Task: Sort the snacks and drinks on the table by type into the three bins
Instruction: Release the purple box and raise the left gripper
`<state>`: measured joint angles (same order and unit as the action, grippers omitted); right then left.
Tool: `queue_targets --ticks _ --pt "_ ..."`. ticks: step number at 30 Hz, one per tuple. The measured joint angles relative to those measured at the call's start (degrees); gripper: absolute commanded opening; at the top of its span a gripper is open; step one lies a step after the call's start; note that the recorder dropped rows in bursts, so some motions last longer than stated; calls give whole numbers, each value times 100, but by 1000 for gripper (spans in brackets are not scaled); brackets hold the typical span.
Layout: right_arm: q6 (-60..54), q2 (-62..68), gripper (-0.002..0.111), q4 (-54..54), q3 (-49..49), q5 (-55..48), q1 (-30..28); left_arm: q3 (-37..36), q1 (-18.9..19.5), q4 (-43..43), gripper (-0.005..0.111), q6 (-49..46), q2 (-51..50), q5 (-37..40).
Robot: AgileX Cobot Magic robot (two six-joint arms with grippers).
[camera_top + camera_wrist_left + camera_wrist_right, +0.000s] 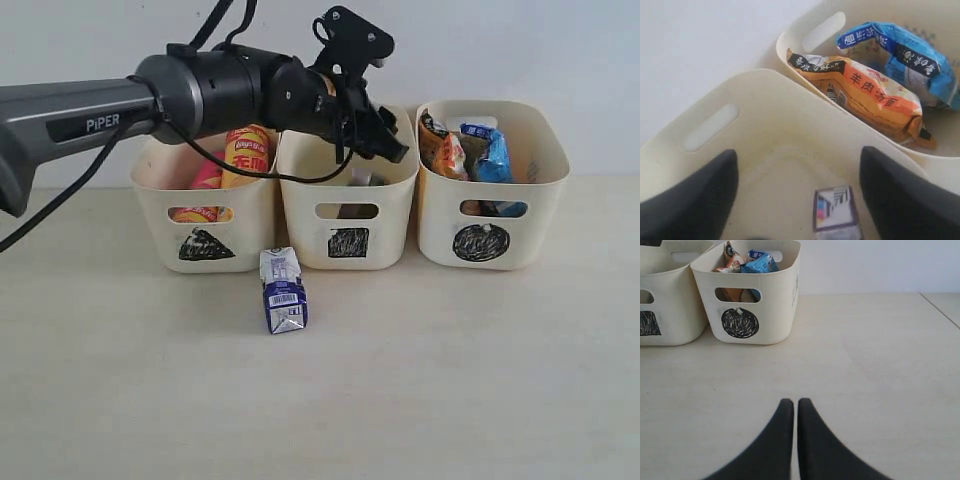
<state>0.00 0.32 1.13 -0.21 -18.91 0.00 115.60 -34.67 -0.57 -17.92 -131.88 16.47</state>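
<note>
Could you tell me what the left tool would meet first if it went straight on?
Probably the small carton in the middle bin, though depth is unclear.

Tubes [247, 150] in L bin [160, 215], carton [836, 212] in mid bin [300, 225], pkts [488, 152] in R bin [542, 200]; 2nd carton [284, 290] on table [450, 380] before them.

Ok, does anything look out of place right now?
Only one thing: a blue-and-white drink carton sits on the table, unsorted, in front of the gap between the triangle bin and square bin. Nothing looks spilled or damaged.

Lab setup: pale table [450, 400], blank white wall [560, 50].
</note>
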Motion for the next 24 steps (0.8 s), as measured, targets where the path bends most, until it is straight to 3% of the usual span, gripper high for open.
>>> queue_targets --ticks 8,16,20,23,24 --pt "0 0 0 0 0 0 0 14 0 -9 74 0 28 197" --pt "0 0 0 0 0 0 0 14 0 -9 72 0 459 1408" --pt "0 0 0 0 0 0 0 14 0 57 52 0 753 2222" --pt "0 0 0 0 0 0 0 14 0 104 27 37 965 3006" --pt "0 0 0 0 0 0 0 14 0 119 13 47 1037 3233"
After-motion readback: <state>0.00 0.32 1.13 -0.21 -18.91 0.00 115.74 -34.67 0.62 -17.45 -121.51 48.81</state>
